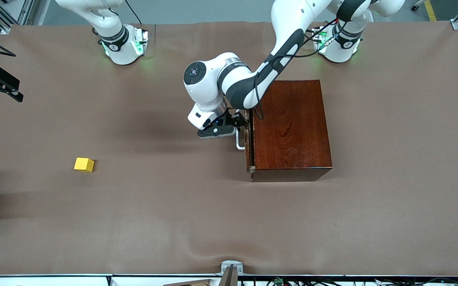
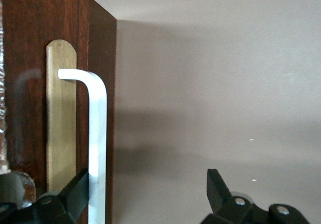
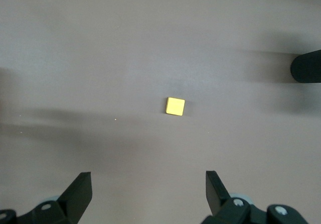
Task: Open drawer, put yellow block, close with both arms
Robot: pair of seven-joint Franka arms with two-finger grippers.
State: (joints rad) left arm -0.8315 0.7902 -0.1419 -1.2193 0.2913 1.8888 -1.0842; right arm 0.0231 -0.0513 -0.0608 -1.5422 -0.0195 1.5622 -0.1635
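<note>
The left claw (image 1: 235, 126) sits right at the drawer (image 1: 248, 139) front of the dark wooden box (image 1: 290, 127), jaws spread wide; in the left wrist view one finger (image 2: 75, 194) lies against the white handle (image 2: 98, 148), the other stands well clear of it over bare worktop (image 1: 229, 222). It grips nothing. The drawer is nearly flush with the box, only a thin edge standing proud, and it faces the right arm's end of the worktop. The handle's long bar runs along the drawer front, from the robots' bases toward the front camera.

The right claw (image 3: 148, 191) hangs open and empty, high over the right arm's end of the worktop. The yellow block (image 1: 84, 164) rests on the worktop below it, apart from its fingers, well apart from the box and nearer to the front camera than the handle. The block's sides sit slightly askew to the worktop's edges.

The left arm's wrist covers much of the handle in the front view. In that view the right claw is cut off at the picture's edge. The drawer's inside cannot be seen.
</note>
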